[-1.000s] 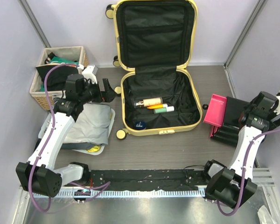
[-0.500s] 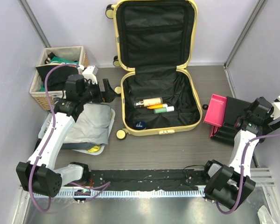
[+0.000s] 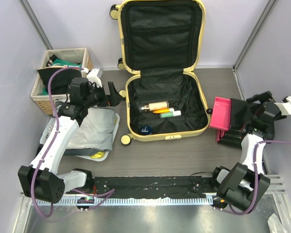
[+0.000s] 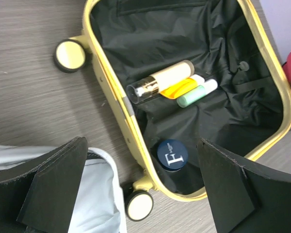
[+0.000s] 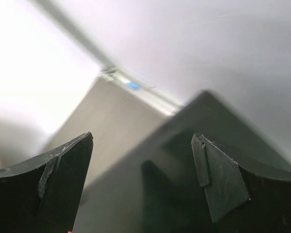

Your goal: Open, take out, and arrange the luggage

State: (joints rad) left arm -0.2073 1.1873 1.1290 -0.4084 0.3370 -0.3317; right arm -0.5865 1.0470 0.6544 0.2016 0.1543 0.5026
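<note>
The luggage (image 3: 166,137) already lies open just beyond the left gripper (image 4: 141,145), lid propped upright, so the step in hand looks like the taking out. A cream bottle (image 4: 160,80), an orange tube (image 4: 182,88), a mint tube (image 4: 196,93) and a dark blue jar (image 4: 172,154) remain on the black lining. The left fingers (image 4: 58,179) are spread wide and hold nothing; the jar sits framed between them, the nearest thing to pick, so the next move likely calls for a descent over it and a closing pinch. The right gripper (image 5: 142,138) has its fingers wide apart too, over the black case (image 3: 242,121). A dark blurred surface lies close beyond them, and contact cannot be told.
</note>
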